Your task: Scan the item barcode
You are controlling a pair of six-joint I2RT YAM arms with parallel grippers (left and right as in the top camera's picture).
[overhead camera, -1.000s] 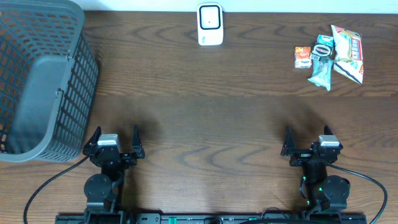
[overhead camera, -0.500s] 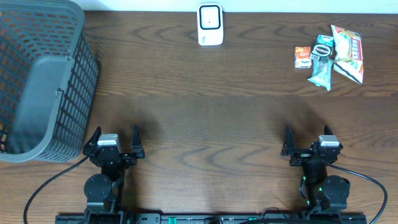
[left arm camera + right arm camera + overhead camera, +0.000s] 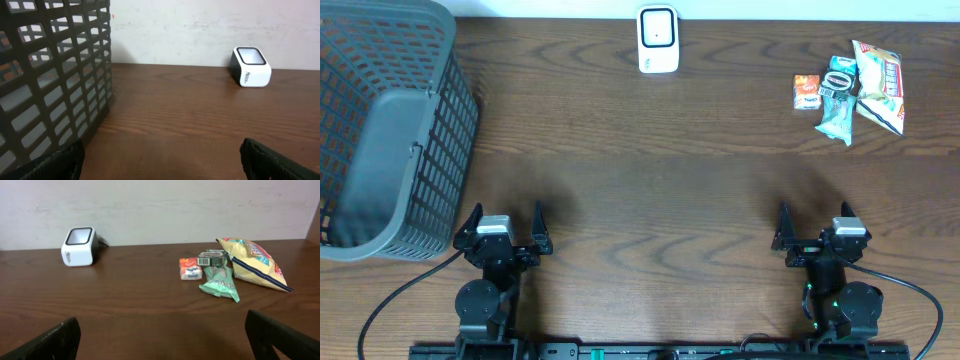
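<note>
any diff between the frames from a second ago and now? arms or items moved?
No visible change. Both arms sit parked at the near edge, left gripper and right gripper open and empty. The scanner, the snack packets and the basket are where they were.
</note>
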